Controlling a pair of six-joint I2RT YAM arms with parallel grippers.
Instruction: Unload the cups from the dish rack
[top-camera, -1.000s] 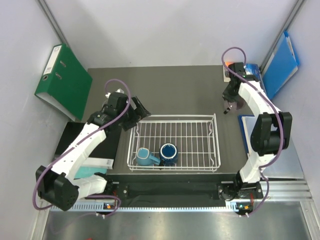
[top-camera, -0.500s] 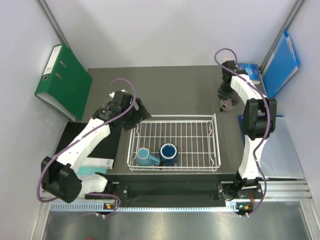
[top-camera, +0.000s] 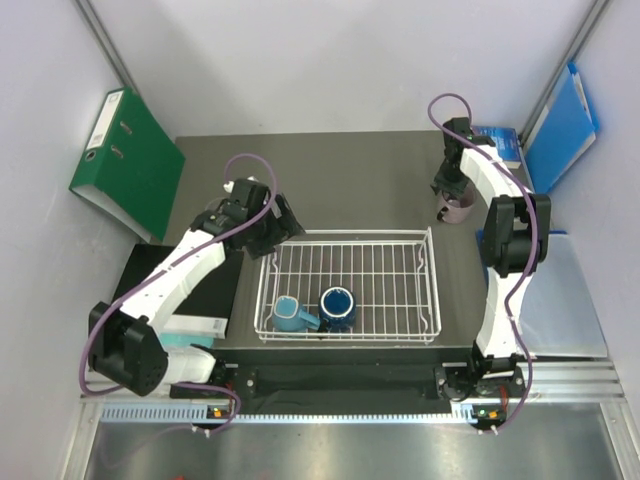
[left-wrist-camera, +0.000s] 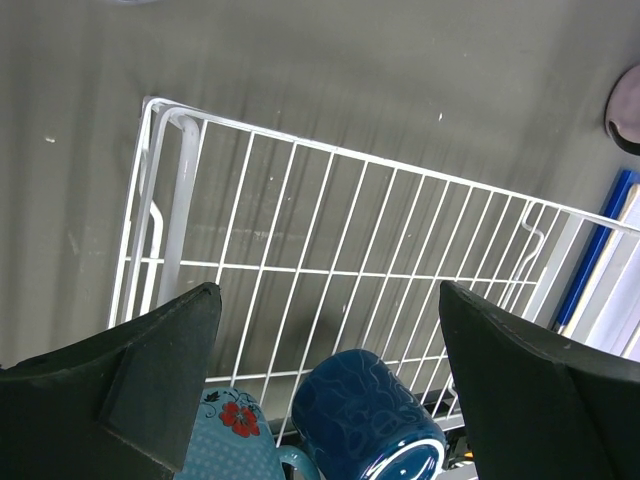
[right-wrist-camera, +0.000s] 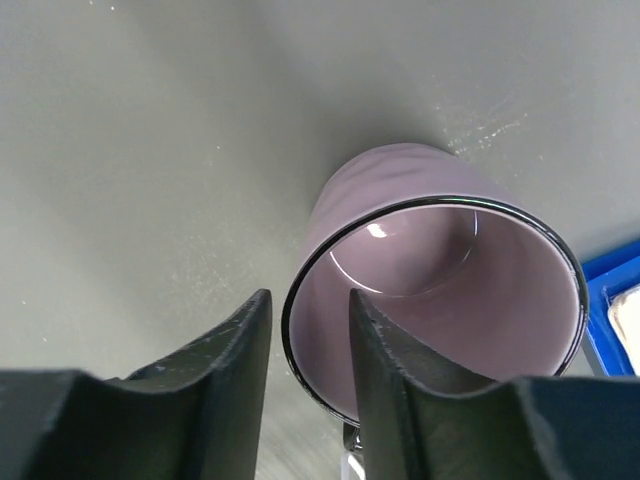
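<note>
Left wrist: flower-printed teal mug (left-wrist-camera: 245, 445)

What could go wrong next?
1. The right tool straddles the rim of the pale pink ceramic mug; lifting off crookedly could tip it.
2. In the white wire dish rack, the teal flowered mug and dark navy mug sit close together, so the wide-open left tool might bump one.

Glossy pink mug (right-wrist-camera: 400, 200), matt grey table (right-wrist-camera: 150, 150)
</note>
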